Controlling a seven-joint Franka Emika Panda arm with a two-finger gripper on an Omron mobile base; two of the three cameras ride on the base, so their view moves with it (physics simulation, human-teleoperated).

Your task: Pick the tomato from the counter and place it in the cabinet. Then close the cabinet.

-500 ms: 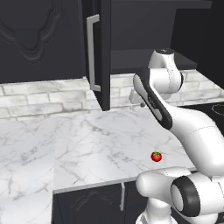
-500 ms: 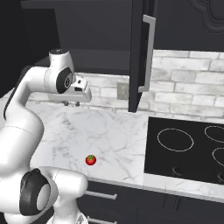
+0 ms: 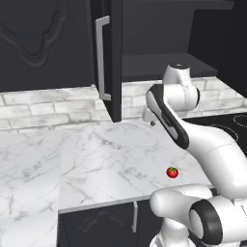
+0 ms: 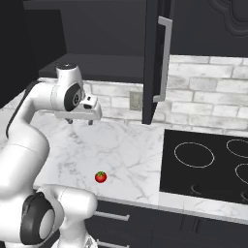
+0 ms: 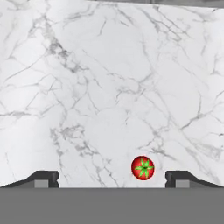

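Observation:
The tomato (image 3: 172,172) (image 4: 100,177) lies small and red on the white marble counter (image 3: 96,159) (image 4: 131,145), close to its front edge. My gripper (image 4: 80,121) (image 3: 150,121) hangs open well above the counter, pointing down, farther back than the tomato. Through the hand camera the tomato (image 5: 142,167) sits low in the picture between my two fingertips, nearer the right one, with the gripper (image 5: 111,178) empty. The cabinet (image 3: 159,65) (image 4: 97,68) above the counter is open, and its two black doors (image 3: 113,58) (image 4: 154,63) with silver bar handles swing out over the counter.
A black cooktop (image 4: 208,164) (image 3: 226,120) with ring marks lies to the right of the marble. A grey brick backsplash (image 3: 53,108) runs behind the counter. A closed carved black door (image 3: 38,43) is on the wall to the left. Base cabinets (image 4: 145,223) sit under the counter.
My hand has dipped slightly toward the counter. The tomato and the cabinet doors have not moved.

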